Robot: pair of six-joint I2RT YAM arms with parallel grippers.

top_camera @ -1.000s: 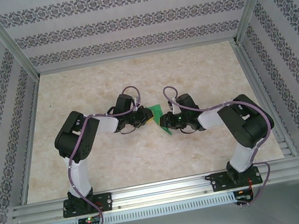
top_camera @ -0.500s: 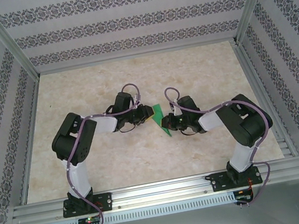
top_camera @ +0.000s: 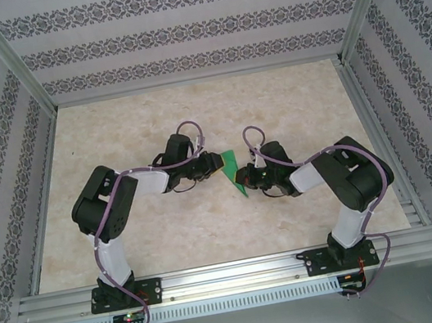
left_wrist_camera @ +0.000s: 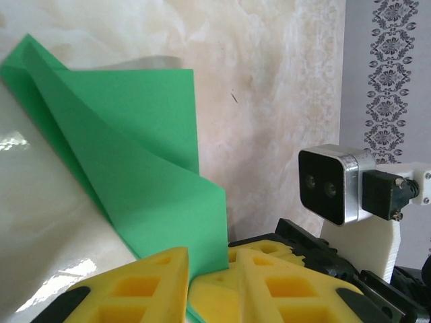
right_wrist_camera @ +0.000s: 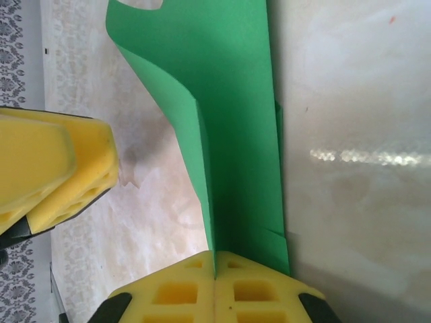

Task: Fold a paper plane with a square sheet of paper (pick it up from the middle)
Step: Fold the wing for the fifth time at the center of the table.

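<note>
The square sheet of paper is bright green and folded, with a flap standing up off the table between the two arms. My right gripper is shut on its near edge, the yellow pads meeting on the crease of the paper. My left gripper is slightly open. A corner of the paper dips into the gap between its pads, and I cannot tell whether it touches them. In the top view the left gripper and the right gripper face each other across the sheet.
The marble-patterned table is bare around the arms. Patterned walls and an aluminium frame close in three sides. The right arm's wrist camera sits close to my left fingers. The left gripper's yellow fingers stand left of the paper.
The right gripper has closed fully on the paper's edge. The left gripper's jaws have parted a little. Both wrists have shifted slightly right with the sheet.
</note>
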